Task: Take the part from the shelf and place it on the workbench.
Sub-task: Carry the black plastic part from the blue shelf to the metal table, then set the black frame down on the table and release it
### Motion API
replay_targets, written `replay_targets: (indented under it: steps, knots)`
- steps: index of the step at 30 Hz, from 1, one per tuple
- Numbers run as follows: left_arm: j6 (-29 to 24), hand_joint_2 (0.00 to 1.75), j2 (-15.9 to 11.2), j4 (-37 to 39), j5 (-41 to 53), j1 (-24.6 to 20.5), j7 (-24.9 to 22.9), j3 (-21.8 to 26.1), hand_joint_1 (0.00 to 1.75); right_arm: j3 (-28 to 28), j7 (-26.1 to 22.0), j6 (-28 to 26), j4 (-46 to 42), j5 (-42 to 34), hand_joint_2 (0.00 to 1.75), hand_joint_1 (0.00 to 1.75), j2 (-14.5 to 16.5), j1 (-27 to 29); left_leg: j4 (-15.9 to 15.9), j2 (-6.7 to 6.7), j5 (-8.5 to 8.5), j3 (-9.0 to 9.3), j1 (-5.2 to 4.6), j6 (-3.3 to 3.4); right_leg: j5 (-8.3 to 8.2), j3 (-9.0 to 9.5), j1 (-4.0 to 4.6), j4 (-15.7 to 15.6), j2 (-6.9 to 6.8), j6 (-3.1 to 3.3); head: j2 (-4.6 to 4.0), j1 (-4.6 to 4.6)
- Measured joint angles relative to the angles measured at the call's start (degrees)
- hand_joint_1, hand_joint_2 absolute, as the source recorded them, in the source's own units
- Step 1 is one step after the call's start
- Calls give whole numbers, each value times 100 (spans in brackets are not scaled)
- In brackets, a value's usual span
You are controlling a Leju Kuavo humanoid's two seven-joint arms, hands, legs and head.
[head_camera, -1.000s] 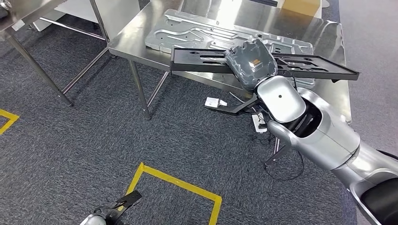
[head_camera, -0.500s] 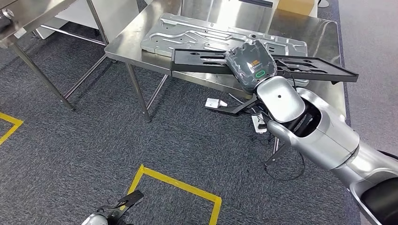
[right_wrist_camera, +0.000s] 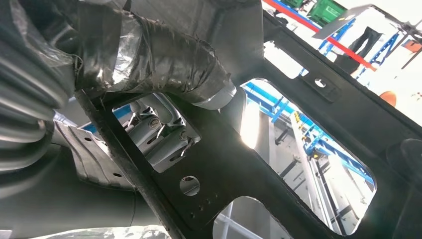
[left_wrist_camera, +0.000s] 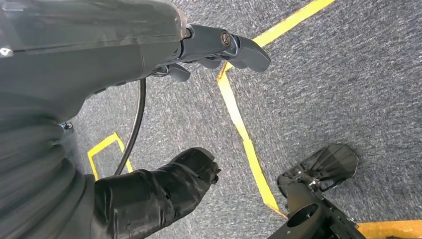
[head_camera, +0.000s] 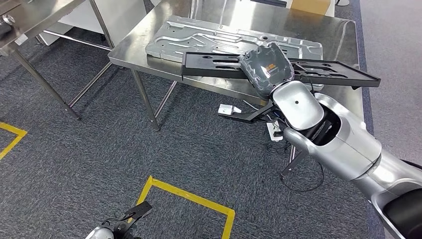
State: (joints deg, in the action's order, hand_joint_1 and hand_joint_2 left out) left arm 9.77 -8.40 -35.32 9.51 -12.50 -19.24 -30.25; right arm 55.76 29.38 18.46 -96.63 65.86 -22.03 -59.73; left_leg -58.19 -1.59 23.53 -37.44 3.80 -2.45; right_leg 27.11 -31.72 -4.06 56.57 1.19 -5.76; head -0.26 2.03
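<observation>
Over the near edge of the steel workbench [head_camera: 328,35], in the head view, the right hand [head_camera: 266,67] holds the long black part [head_camera: 214,64] level above a silver pressed panel [head_camera: 199,37], with grey carpet [head_camera: 74,149] and yellow floor tape [head_camera: 191,196] below. In the left wrist view the left hand [left_wrist_camera: 219,47] hangs over that carpet, fingers loosely apart and holding nothing. In the right wrist view the taped thumb [right_wrist_camera: 164,59] clamps the part's black frame [right_wrist_camera: 219,164], blue racking [right_wrist_camera: 303,139] visible through its cut-outs.

A factory-style workshop or robot test floor.

Grey carpet-tile floor [head_camera: 89,164] marked with yellow tape lines [head_camera: 194,198], a stainless-steel workbench on thin metal legs [head_camera: 149,37] carrying a stamped silver sheet-metal panel [head_camera: 199,37], and a white power strip with black cables [head_camera: 274,130] below it; beyond the fingers [right_wrist_camera: 159,134], blue steel racking [right_wrist_camera: 303,144] stands in a bright hall.
</observation>
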Motion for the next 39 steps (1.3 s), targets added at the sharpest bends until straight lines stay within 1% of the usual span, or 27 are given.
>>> replay_targets:
  steps: [21, 22, 23, 25, 26, 27, 28, 29, 30, 31, 32, 33, 34, 35, 36, 37, 38, 39]
  knots:
    - [-4, 175, -10, 30, -92, 4, 94, 0, 0, 0, -59, -2, -9, -196, 175, 175, -82, 11, 16, 3, -6, 12, 1, -9, 1, -1, 1, 6, 4, 3, 0, 0]
    - [-4, 175, -15, 31, -99, 2, 96, 0, 0, 0, -59, 1, -9, -203, 175, 175, -83, 11, -2, 3, 3, 7, -5, 1, -6, 5, -11, -17, 5, 1, 0, -1]
    - [-4, 175, -20, 32, -105, 0, 99, 0, 0, 0, -59, 4, -10, -205, 175, 175, -83, 9, 3, 3, 5, 11, -15, 34, -21, 22, -24, -59, 7, -10, 0, 4]
    - [-4, 175, -36, 33, -112, -2, 106, 0, 0, -1, -49, 10, -22, -189, 175, 175, -94, 11, 158, 27, -42, 130, -20, 145, -45, 85, -44, -151, -16, -25, 0, -4]
    - [-5, 175, -37, 33, -114, -4, 110, 0, 0, -2, -37, 11, -28, -174, 175, 175, -106, 4, 292, 48, -85, 220, -20, 199, -1, 66, -34, -87, -42, -8, 0, -17]
    - [-5, 175, -37, 33, -115, -9, 112, 0, 0, -2, -25, 8, -34, -156, 175, 175, -118, -5, 402, 76, -121, 305, -15, 231, 94, -25, -15, 100, -68, 26, 0, -37]
    - [-6, 175, -33, 33, -116, -15, 112, 0, 0, -1, -16, 5, -38, -143, 175, 175, -127, -14, 455, 102, -132, 350, -19, 244, 233, -204, 10, 419, -90, 65, 0, -58]
    - [-6, 175, -33, 34, -116, -21, 110, 0, 0, -1, -11, 3, -40, -136, 175, 175, -129, -19, 469, 118, -129, 367, -27, 249, 383, -436, 34, 813, -93, 91, 0, -65]
    - [-6, 175, -34, 36, -116, -24, 108, 0, 0, 0, -10, 0, -42, -132, 175, 175, -133, -7, 456, 131, -115, 373, -32, 243, 475, -659, 52, 1161, -92, 100, 0, -71]
    - [-6, 175, -34, 39, -116, -24, 107, 0, 0, 0, -10, -2, -41, -129, 175, 175, -139, 15, 432, 136, -90, 375, -33, 228, 469, -812, 58, 1359, -93, 99, 0, -76]
    - [-7, 175, -33, 42, -115, -22, 107, 0, 0, 0, -9, -5, -40, -126, 175, 175, -148, 37, 393, 135, -58, 374, -25, 202, 355, -860, 55, 1350, -96, 94, 0, -78]
    - [-7, 175, -31, 46, -113, -20, 107, 0, 0, 0, -8, -13, -40, -120, 175, 175, -156, 53, 333, 130, -13, 371, -7, 162, 143, -788, 43, 1117, -102, 85, 0, -81]
    - [-8, 175, -28, 52, -108, -15, 110, 0, 0, -1, -6, -27, -40, -107, 175, 175, -161, 68, 253, 124, 46, 361, 14, 110, -32, -658, 36, 796, -105, 73, 0, -82]
    - [-16, 175, -34, 63, -96, -14, 115, 0, 0, -1, -1, -50, -43, -82, 175, 175, -166, 76, 168, 116, 103, 338, 17, 46, -151, -544, 42, 538, -96, 70, 0, -86]
    - [-26, 175, -38, 74, -84, -11, 125, 0, 0, -1, 15, -80, -51, -40, 175, 175, -169, 87, 87, 105, 148, 305, 18, -12, -202, -477, 48, 386, -76, 108, 0, -84]
    - [-38, 175, -40, 85, -74, -8, 143, -1, 0, -1, 40, -115, -62, 18, 175, 175, -173, 108, 36, 96, 174, 278, 13, -61, -173, -478, 65, 369, -53, 161, 0, -70]
    - [-50, 175, -39, 97, -68, -9, 163, -1, 0, -2, 70, -150, -75, 89, 175, 175, -179, 131, 24, 89, 174, 261, 11, -99, -163, -510, 86, 415, -33, 231, 0, -56]
    - [-57, 175, -28, 105, -74, -8, 184, -2, 0, -4, 101, -177, -85, 156, 175, 175, -189, 153, 30, 84, 167, 258, 27, -124, -158, -531, 99, 440, -24, 305, 0, -38]
